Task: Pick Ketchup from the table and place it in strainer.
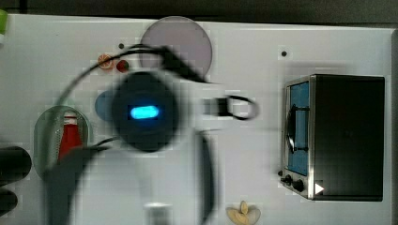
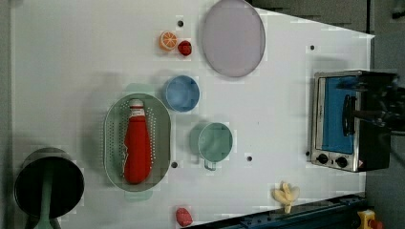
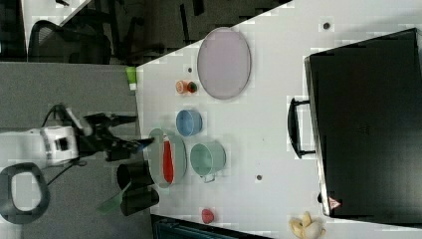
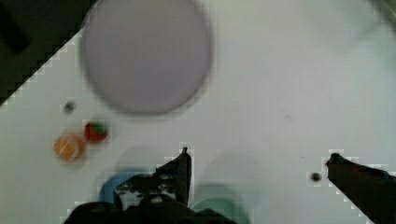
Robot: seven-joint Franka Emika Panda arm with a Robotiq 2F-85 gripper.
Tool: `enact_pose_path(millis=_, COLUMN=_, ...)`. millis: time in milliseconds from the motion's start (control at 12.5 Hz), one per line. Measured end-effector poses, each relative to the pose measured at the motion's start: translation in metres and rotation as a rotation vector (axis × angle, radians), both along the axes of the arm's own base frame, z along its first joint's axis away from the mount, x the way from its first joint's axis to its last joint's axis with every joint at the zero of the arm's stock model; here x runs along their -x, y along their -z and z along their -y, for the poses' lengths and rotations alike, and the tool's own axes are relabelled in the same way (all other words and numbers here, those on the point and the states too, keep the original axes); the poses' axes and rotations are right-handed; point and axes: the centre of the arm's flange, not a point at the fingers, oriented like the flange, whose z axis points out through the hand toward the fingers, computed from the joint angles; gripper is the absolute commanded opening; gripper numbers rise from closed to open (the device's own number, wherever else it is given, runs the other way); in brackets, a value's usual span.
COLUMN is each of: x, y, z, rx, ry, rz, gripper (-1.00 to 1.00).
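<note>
The ketchup (image 2: 137, 145) lies on its side inside the strainer (image 2: 111, 138), white cap toward the left view's top, on the white tabletop (image 2: 71, 57). The pincer (image 4: 257, 161) hangs empty above the tabletop, fingers (image 4: 182, 168) spread wide apart, apparently near a lilac plate (image 4: 145, 53) and blue bowl (image 2: 181, 93).

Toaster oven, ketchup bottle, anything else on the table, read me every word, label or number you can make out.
No text can be read.
Toaster oven: a small triangular sign by its knobs, too blurred to read.
Ketchup bottle lying in the strainer: no label readable.
</note>
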Motion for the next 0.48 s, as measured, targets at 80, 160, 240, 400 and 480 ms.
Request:
enact_pose_path(millis=80, x=0.002, y=0.002, z=0.036, rx=-0.008, ry=0.066, rz=-0.024, gripper=1.00)
enact_pose_path(millis=160, x=0.007, y=0.004, z=0.068, rx=-0.016, ry=0.126, rz=-0.054, gripper=1.00)
enact_pose_path(millis=240, x=0.010, y=0.005, z=0.096, rx=-0.027, ry=0.179, rz=-0.064, gripper=1.00)
enact_pose_path(millis=400, x=0.015, y=0.003, z=0.132, rx=-0.033, ry=0.245, rz=-0.065, gripper=1.00)
enact_pose_path(millis=480, x=0.015, y=0.000, z=0.138, rx=-0.023, ry=0.251, rz=-0.069, gripper=1.00)
